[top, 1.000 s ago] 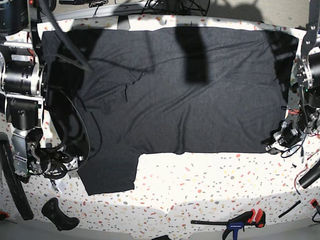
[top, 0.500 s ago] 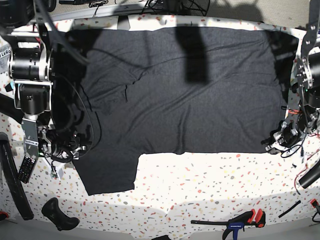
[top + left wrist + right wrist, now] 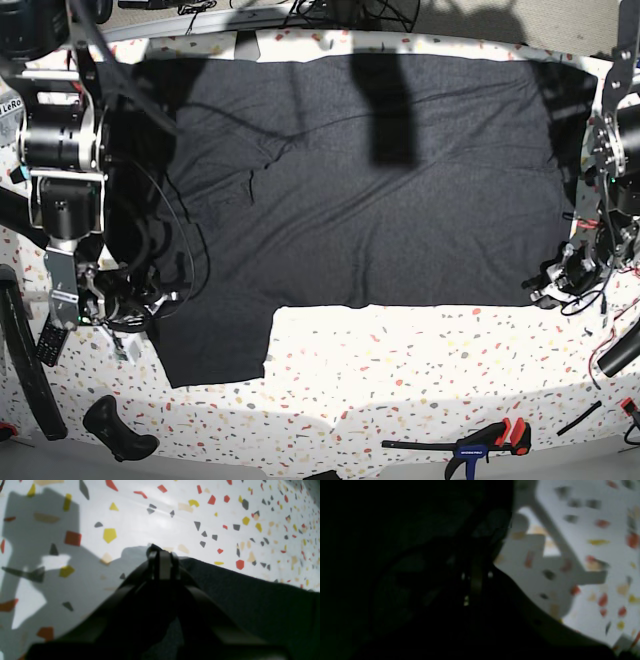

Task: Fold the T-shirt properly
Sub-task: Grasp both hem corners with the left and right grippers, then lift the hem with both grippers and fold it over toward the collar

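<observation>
Base view: both my grippers, left gripper (image 3: 556, 283) and right gripper (image 3: 125, 303), clamp the dark charcoal-grey fabric T-shirt (image 3: 360, 180); thin pinches may slip when lifting.

A white surface (image 3: 420, 350) speckled with red, yellow and grey chips carries a blue and black bar clamp with an orange trigger (image 3: 470, 445) near its front edge, and far to the clamp's left lies a black handle-shaped piece (image 3: 115, 425).
</observation>
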Robot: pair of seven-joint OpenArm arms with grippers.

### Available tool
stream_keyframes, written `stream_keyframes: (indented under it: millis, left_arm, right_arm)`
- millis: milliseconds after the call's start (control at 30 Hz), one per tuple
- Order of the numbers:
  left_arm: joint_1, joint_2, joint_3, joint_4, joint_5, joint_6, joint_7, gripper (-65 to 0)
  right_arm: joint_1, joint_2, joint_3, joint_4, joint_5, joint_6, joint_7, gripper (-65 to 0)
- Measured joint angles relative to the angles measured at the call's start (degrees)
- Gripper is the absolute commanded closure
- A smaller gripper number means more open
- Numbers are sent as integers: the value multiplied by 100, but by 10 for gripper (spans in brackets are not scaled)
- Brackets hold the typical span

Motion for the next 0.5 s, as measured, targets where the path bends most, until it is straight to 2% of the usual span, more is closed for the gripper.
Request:
stream_keyframes:
  millis: [133,267,500]
  left_arm:
    - [44,15,0,367,46,11,278,0]
    - [44,33,4,684,44,315,422,0]
    - [59,28,4,925,42,306,444,0]
  right_arm:
    - [149,-13,0,-4,-2,0,-2,0]
    - [319,-13,2,-11,2,0,-157,0]
    - [444,-13,0,188,20,22,-328,0]
